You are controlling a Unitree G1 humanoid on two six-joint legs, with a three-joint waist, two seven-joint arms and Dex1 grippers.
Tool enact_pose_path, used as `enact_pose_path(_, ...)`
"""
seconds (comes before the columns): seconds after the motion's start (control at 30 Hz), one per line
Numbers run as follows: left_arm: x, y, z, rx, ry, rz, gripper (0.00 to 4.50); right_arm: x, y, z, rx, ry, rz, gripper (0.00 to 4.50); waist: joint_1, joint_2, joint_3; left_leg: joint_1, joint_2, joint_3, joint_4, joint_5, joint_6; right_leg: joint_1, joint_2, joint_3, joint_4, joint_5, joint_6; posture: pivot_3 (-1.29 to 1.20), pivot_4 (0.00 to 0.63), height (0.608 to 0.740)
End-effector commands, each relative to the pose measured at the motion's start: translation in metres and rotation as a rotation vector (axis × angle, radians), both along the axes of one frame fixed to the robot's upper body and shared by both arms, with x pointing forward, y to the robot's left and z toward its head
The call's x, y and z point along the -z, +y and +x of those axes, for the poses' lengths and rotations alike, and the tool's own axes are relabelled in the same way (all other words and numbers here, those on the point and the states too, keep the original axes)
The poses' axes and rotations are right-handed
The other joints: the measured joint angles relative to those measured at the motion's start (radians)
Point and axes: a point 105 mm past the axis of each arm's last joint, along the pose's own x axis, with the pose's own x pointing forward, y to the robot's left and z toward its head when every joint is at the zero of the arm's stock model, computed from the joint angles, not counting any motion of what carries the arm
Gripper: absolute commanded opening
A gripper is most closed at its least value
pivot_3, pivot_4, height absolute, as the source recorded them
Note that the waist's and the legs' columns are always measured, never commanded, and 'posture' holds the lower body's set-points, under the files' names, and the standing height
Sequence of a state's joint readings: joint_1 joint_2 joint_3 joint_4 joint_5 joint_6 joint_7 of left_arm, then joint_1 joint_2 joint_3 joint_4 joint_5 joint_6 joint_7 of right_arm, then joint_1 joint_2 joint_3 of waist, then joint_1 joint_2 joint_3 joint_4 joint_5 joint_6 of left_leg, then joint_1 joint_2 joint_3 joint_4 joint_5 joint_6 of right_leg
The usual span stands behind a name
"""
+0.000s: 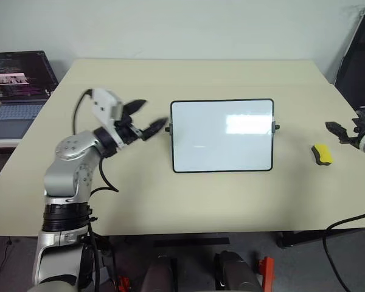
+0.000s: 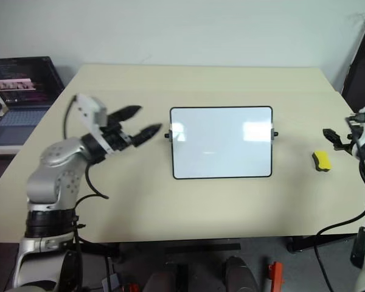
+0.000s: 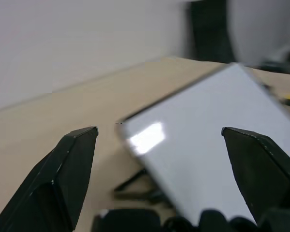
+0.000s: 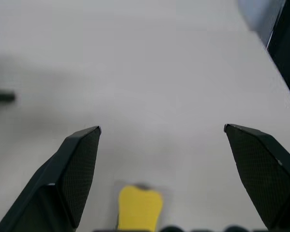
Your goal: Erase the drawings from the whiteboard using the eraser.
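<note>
The whiteboard stands tilted in the middle of the beige table, black-framed, with glare on its glossy face. I can make out no drawings on it. The yellow eraser lies on the table to the right of the board, touched by nothing. My right gripper hovers open just beyond the eraser; in the right wrist view the eraser sits low between the spread fingers. My left gripper is open and empty, just off the board's left edge, pointing at it.
An open laptop sits on a side surface at the far left. A dark panel leans by the table's back right corner. Cables hang from both arms near the table's front edge.
</note>
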State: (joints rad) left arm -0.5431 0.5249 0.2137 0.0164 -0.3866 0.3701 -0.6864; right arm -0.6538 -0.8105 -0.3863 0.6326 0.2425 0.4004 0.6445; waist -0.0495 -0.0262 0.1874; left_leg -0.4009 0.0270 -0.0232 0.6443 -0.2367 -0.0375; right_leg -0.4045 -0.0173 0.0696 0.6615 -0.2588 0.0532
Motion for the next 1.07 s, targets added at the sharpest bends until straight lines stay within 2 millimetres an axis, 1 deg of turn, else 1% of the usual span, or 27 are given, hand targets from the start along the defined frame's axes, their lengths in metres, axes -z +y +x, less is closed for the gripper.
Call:
enact_pose_path(0.03,0.007,0.023,0.014,-0.215,-0.057,-0.021,4.5,0.007,0.01,-0.005,-0.026,-0.103,0.09,4.48,0.005,0.0,0.0,0.0,0.0,0.0,0.0,0.0,0.0,0.0,0.0,0.0,0.0,0.001,0.001,0.0,0.15,0.74)
enact_pose_path(0.1,0.027,0.024,0.023,-0.291,-0.042,-0.012,4.5,0.022,0.019,-0.003,-0.026,-0.102,0.113,4.48,0.008,0.0,0.0,0.0,-0.001,0.0,0.001,0.0,0.0,0.001,-0.001,0.001,0.0,0.001,0.002,0.0,0.15,0.74)
enact_pose_path(0.17,0.05,0.016,0.027,-0.317,-0.019,-0.005,4.5,0.037,0.03,-0.001,-0.031,-0.082,0.101,4.48,0.01,0.0,0.0,0.0,-0.002,0.001,0.001,0.0,0.0,0.0,-0.002,0.002,0.0,0.002,0.003,0.0,0.15,0.74)
enact_pose_path(0.2,0.059,0.011,0.028,-0.322,-0.011,-0.01,4.5,0.041,0.035,0.0,-0.036,-0.089,0.098,4.48,0.01,0.0,0.0,0.0,-0.002,0.001,0.001,0.0,0.0,0.0,-0.002,0.002,0.0,0.002,0.003,0.0,0.15,0.74)
enact_pose_path(0.3,0.08,0.001,0.029,-0.364,0.004,-0.047,4.5,0.032,0.045,0.001,-0.023,-0.177,0.118,4.48,0.013,0.0,0.0,0.0,-0.002,0.002,0.001,0.0,0.0,-0.001,-0.002,0.002,0.0,0.002,0.003,0.0,0.15,0.74)
enact_pose_path(0.33,0.084,0.0,0.029,-0.372,0.005,-0.052,4.5,0.03,0.047,0.001,-0.017,-0.199,0.117,4.48,0.013,0.0,0.0,0.0,-0.002,0.002,0.001,0.0,0.0,-0.001,-0.002,0.002,0.001,0.002,0.003,0.0,0.15,0.74)
enact_pose_path(0.43,0.095,-0.004,0.028,-0.405,0.01,-0.073,4.5,0.033,0.057,0.001,-0.035,-0.195,0.085,4.48,0.014,0.0,0.0,0.0,-0.001,0.001,0.0,0.0,0.0,-0.001,-0.001,0.002,0.001,0.002,0.003,0.0,0.15,0.74)
enact_pose_path(0.5,0.099,-0.005,0.028,-0.43,0.005,-0.074,4.5,0.038,0.062,0.002,-0.037,-0.187,0.076,4.48,0.016,0.0,0.0,0.0,-0.001,0.001,0.0,0.0,0.0,-0.001,-0.001,0.001,0.001,0.003,0.003,0.0,0.15,0.74)
enact_pose_path(0.57,0.103,-0.008,0.027,-0.441,-0.001,-0.058,4.5,0.048,0.07,0.002,-0.032,-0.171,0.056,4.48,0.016,0.0,-0.001,0.0,-0.002,0.001,0.001,0.0,0.0,0.0,-0.001,0.001,0.001,0.003,0.003,0.0,0.15,0.74)
enact_pose_path(0.63,0.103,-0.006,0.028,-0.467,-0.009,-0.064,4.5,0.058,0.074,0.002,-0.023,-0.162,0.026,4.48,0.016,0.0,-0.001,0.0,-0.002,0.001,0.001,0.0,0.0,0.0,-0.001,0.002,0.001,0.003,0.003,0.0,0.15,0.74)
enact_pose_path(0.77,0.096,0.003,0.031,-0.504,-0.038,-0.065,4.5,0.062,0.073,0.005,0.017,-0.164,0.034,4.48,0.016,0.0,-0.001,0.0,-0.002,0.001,0.001,0.0,0.0,-0.001,-0.002,0.002,0.002,0.003,0.003,0.0,0.15,0.74)
enact_pose_path(0.87,0.091,0.005,0.033,-0.511,-0.053,-0.069,4.5,0.066,0.076,0.008,0.01,-0.157,0.028,4.48,0.016,0.0,-0.001,0.0,-0.002,0.001,0.001,0.0,0.0,-0.001,-0.002,0.001,0.001,0.003,0.003,0.0,0.15,0.74)
enact_pose_path(1.0,0.091,0.011,0.032,-0.538,-0.056,-0.069,4.5,0.073,0.072,0.009,0.041,-0.15,0.033,4.48,0.016,0.0,-0.001,0.0,-0.002,0.001,0.0,0.0,0.0,-0.001,-0.002,0.001,0.001,0.003,0.003,0.0,0.15,0.74)
enact_pose_path(1.07,0.091,0.013,0.031,-0.541,-0.055,-0.064,4.5,0.074,0.073,0.01,0.043,-0.153,0.035,4.48,0.016,0.0,-0.001,0.0,-0.002,0.001,0.0,0.0,0.0,-0.001,-0.002,0.001,0.001,0.003,0.003,0.0,0.15,0.74)
